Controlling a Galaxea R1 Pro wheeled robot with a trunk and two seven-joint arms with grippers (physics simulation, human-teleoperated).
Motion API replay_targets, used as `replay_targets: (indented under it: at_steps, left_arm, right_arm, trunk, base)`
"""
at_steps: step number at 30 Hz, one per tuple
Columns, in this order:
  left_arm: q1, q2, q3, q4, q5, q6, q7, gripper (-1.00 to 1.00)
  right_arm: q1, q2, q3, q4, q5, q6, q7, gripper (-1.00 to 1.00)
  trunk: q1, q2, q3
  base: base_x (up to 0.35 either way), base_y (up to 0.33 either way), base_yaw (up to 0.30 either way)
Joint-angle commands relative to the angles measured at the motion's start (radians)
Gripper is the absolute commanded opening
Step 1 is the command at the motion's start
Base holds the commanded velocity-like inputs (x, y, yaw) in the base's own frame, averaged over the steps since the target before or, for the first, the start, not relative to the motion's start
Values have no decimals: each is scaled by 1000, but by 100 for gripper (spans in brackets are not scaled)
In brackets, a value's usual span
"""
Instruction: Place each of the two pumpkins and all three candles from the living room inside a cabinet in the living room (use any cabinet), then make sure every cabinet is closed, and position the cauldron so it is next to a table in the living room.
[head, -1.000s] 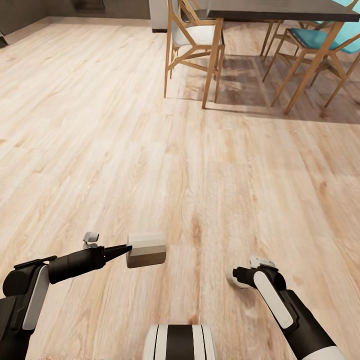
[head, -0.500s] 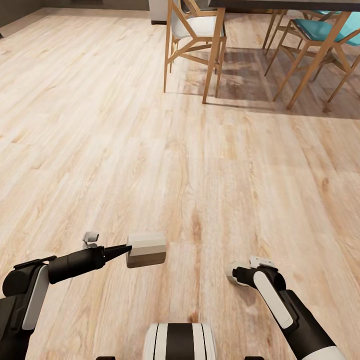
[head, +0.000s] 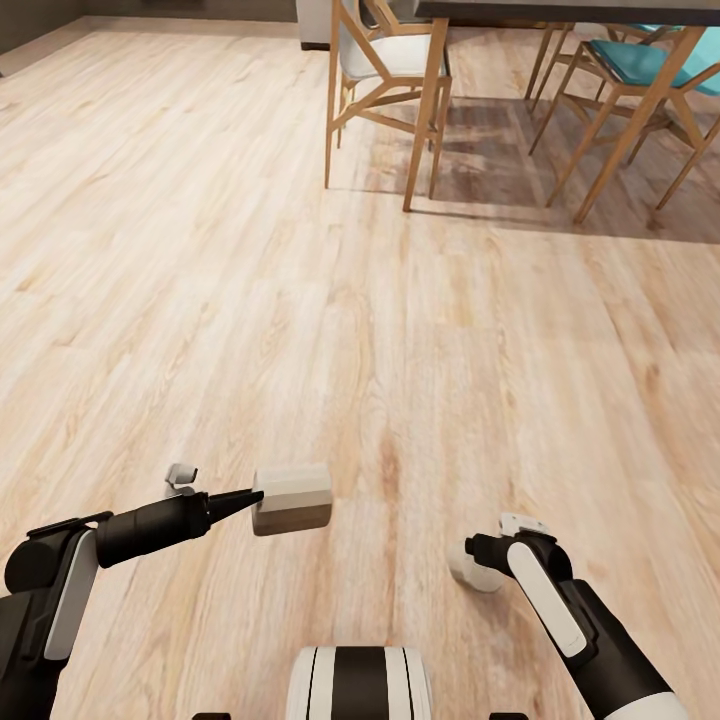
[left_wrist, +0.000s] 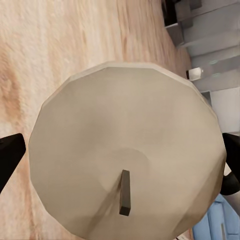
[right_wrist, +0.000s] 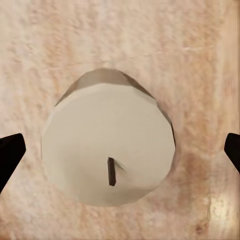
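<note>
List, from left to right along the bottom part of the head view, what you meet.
Left arm → candle held at the left gripper → robot's striped trunk → second candle at the right gripper → right arm.

Cream candles (head: 291, 498) (right_wrist: 109, 157), dark wicks (right_wrist: 112, 171); pale streaky wood floor (head: 300, 300)

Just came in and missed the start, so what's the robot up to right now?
It is out on a light wood floor carrying two candles, one per arm. The left gripper holds a stubby cream candle lying sideways between its jaws. The right gripper is around a second candle, though whether it is actually clamped is unclear. A dark table with wooden chairs stands ahead on the right. Neither candle has been stowed yet.
</note>
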Motion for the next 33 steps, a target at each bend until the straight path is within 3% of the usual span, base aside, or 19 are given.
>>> replay_targets:
  at_steps: [1, 15, 28, 33]
  left_arm:
    - [0, 0, 0, 0, 1, 6, -4, -100]
    - [0, 0, 3, 0, 1, 6, -6, -100]
    - [0, 0, 5, 0, 1, 6, -6, -100]
    - [0, 0, 5, 0, 1, 6, -6, -100]
  right_arm:
    - [-1, -1, 3, -1, -10, 1, -10, 100]
    - [-1, 1, 4, -1, -10, 1, -10, 100]
    - [-1, 2, 6, -1, -10, 0, -10, 100]
    - [-1, 3, 7, -1, -10, 0, -10, 100]
  trunk:
    - [0, 0, -1]
    - [0, 0, -1]
    - [6, -3, -51]
    - [6, -3, -51]
  base:
    - [41, -24, 0]
    - [56, 7, 0]
    - [0, 0, 0]
    - [0, 0, 0]
